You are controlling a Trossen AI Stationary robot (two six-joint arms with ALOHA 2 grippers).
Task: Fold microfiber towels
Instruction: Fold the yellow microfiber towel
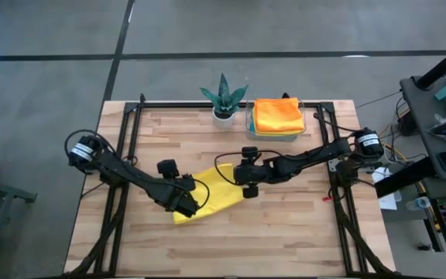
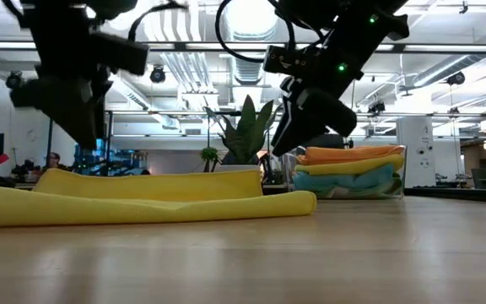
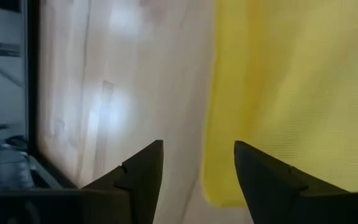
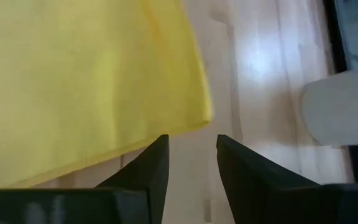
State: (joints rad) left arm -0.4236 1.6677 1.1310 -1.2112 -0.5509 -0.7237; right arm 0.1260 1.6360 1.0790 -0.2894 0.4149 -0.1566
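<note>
The yellow towel (image 1: 211, 198) lies folded on the middle of the table (image 1: 285, 232), and the left gripper (image 1: 186, 203) and right gripper (image 1: 248, 186) sit at its two ends with fingers apart, holding nothing, probably about to grasp it.

Counter (image 1: 285, 225): pale wood planks, smooth, faint sheen under the lights. Yellow towel (image 1: 215, 195): soft matt cloth, fine woven texture in the wrist views. Stacked towels (image 1: 277, 115): matt cloth in a clear glossy plastic tray (image 2: 399, 173); plant pot (image 4: 340, 115) smooth white.

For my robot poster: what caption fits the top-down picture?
Two open grippers, left and right, above a folded yellow towel.
</note>
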